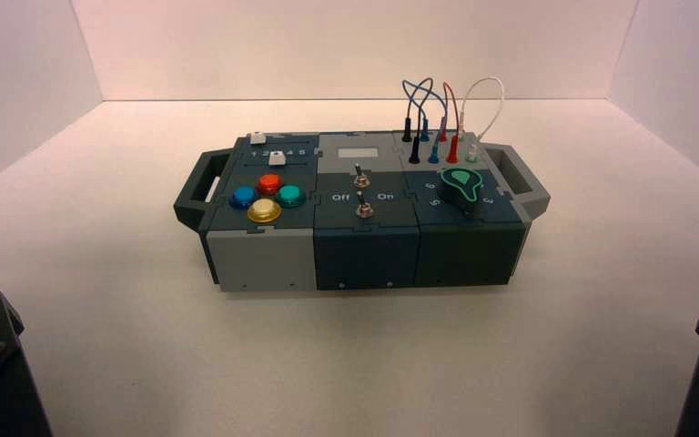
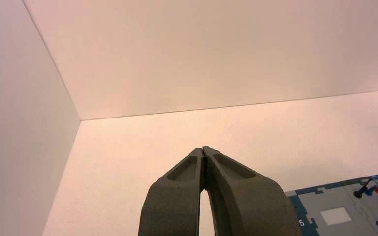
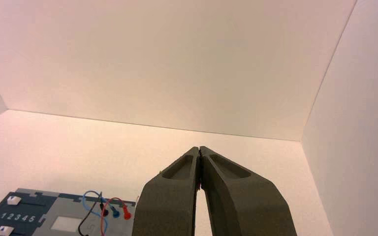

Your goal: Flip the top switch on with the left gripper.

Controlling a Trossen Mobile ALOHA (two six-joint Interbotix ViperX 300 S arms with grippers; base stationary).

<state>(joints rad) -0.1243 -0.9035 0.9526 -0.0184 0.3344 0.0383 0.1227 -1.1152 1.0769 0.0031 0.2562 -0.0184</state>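
Note:
The box (image 1: pixel 264 259) stands at the middle of the table. The top switch (image 1: pixel 360 175), a small silver toggle, sits just in front of the pale grey plate (image 1: pixel 357 151); an identical toggle (image 1: pixel 363 208) sits nearer the front edge, between the words Off and On. My left gripper (image 2: pixel 204 148) is shut and empty, parked at the near left, far from the box. My right gripper (image 3: pixel 199 148) is shut and empty, parked at the near right. Neither switch shows in the wrist views.
Four round coloured buttons (image 1: pixel 265 196) and two white sliders (image 1: pixel 277 157) are on the box's left part. A green knob (image 1: pixel 462 187) and plugged wires (image 1: pixel 433 118) are on its right part. Handles stick out at both ends. White walls enclose the table.

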